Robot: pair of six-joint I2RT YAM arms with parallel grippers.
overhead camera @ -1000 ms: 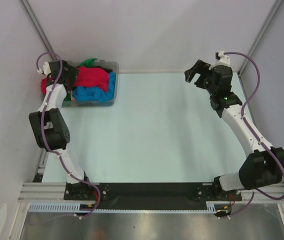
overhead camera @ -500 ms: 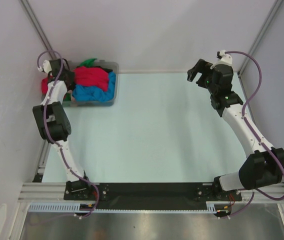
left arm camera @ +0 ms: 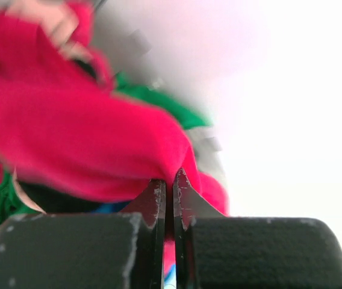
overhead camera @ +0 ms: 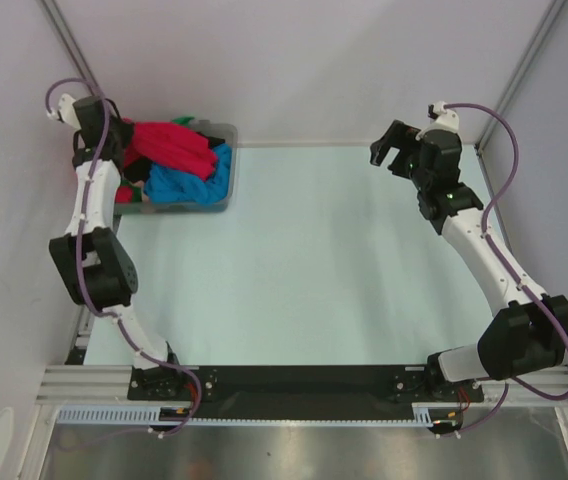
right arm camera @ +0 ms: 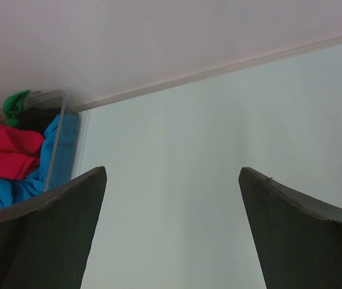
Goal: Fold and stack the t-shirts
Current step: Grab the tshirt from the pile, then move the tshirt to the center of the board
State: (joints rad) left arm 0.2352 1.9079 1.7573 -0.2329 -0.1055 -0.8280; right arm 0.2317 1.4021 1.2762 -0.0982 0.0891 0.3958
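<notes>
At the far-left corner of the counter (overhead camera: 314, 260), the left tool (left arm camera: 170, 180) is pinched together on the red t-shirt (overhead camera: 169, 147). The shirt is bright and crumpled, rising from the bin (overhead camera: 226, 165) above a blue shirt (overhead camera: 179, 185) and a green shirt (overhead camera: 177, 125). Far right, the right tool (overhead camera: 391, 152) hangs over the counter, fingers wide apart.

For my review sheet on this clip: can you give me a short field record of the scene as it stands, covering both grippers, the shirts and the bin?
left gripper: shut, pinching the red t-shirt at the bin
right gripper: open, holding nothing, above the far right of the table
red t-shirt: on top of the pile, one part drawn toward the left gripper
other shirts: blue t-shirt and green t-shirt in the bin
bin: far left corner of the table
task stage: no shirt laid out or folded yet
</notes>
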